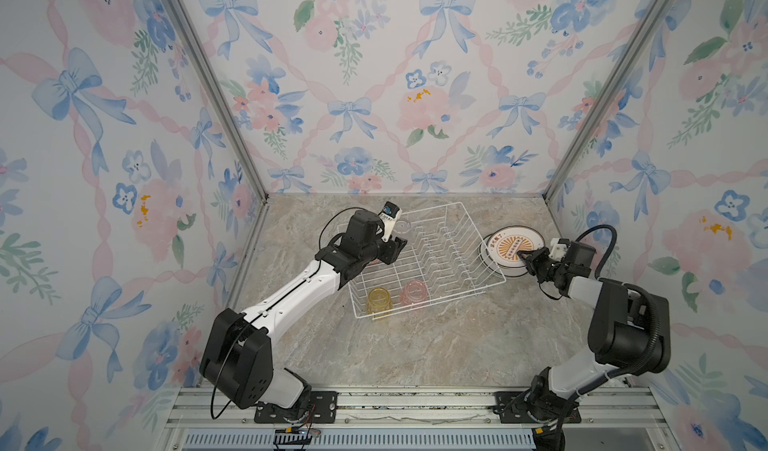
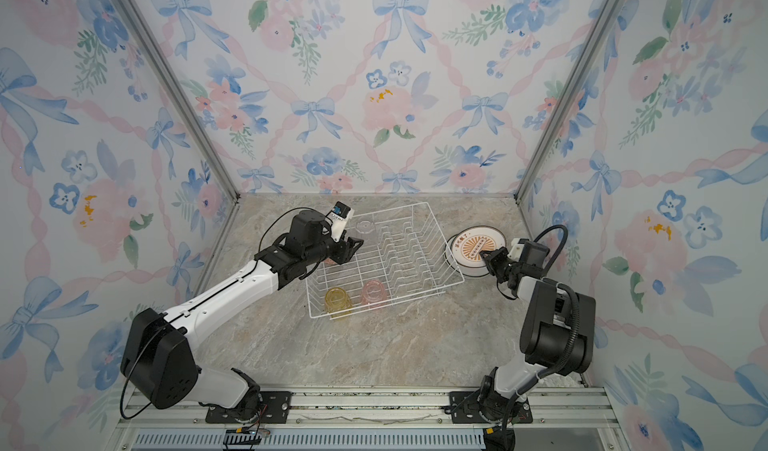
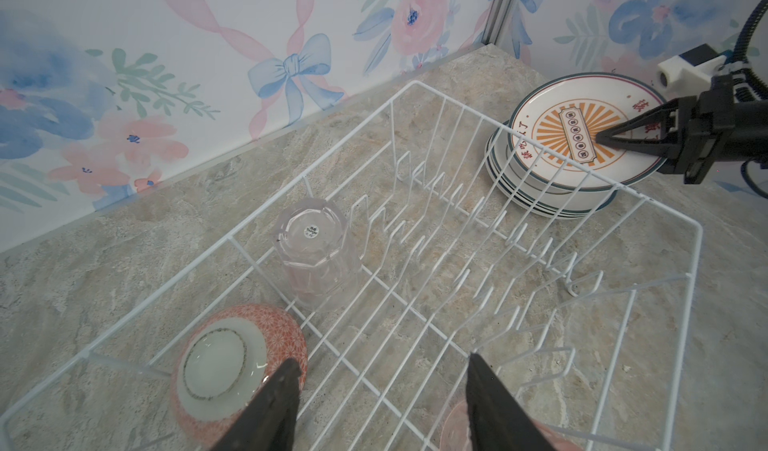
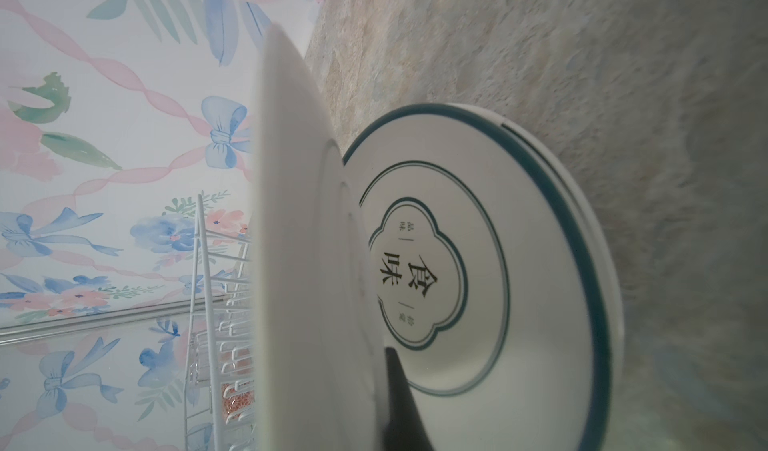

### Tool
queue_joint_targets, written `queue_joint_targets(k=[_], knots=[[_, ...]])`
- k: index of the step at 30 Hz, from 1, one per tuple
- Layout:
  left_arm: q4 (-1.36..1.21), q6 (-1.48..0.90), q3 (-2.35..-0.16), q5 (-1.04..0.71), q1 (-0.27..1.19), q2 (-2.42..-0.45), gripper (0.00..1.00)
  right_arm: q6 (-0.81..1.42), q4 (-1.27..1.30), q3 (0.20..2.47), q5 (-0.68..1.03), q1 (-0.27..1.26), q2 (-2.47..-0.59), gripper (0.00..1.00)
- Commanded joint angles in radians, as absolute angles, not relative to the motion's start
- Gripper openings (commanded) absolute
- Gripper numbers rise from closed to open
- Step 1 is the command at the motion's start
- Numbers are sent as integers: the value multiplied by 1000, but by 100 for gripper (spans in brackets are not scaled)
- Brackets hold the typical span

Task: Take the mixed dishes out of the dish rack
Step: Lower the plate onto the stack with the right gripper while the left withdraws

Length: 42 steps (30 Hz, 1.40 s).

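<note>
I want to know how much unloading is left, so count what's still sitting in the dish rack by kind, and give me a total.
Cups: 3 (yellow cup, pink cup, clear cup)
Bowls: 1 (pink bowl)
Plates: 0; the stack of plates sits beside the rack, its top plate in the right pincer
Total in the rack: 4

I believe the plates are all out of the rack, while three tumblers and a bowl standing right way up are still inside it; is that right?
Not quite: the bowl sits upside down, foot ring up, as the left wrist view shows. The plates are out of the rack, and the clear tumbler, yellow tumbler and pink tumbler are still inside it.
</note>
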State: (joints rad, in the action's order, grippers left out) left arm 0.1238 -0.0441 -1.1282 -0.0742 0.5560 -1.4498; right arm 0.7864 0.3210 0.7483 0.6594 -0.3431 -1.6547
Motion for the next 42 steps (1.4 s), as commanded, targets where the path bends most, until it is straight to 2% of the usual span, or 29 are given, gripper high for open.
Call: queue_joint_targets(k=[1,7,9,11,14,28,42], knots=[[135,-29,-1120,-67,558,-1420,59,812,406,764,693,-325,-1699,0],[138,-28,-1116,-65,558,-1414,59,833,441,762,708,-321,-1750,1],[140,-28,-1115,-68,558,-1414,60,829,432,761,712,-321,-1755,5],[140,-28,-1115,-70,559,-1415,59,807,391,765,709,-321,-1746,17],[139,-27,-1115,-73,559,-1416,59,755,302,777,696,-321,-1723,24],[139,-19,-1103,-78,559,-1411,59,416,-228,941,525,-307,-1660,52],[138,-11,-1097,-86,559,-1412,59,263,-464,1029,295,-263,-1614,61]])
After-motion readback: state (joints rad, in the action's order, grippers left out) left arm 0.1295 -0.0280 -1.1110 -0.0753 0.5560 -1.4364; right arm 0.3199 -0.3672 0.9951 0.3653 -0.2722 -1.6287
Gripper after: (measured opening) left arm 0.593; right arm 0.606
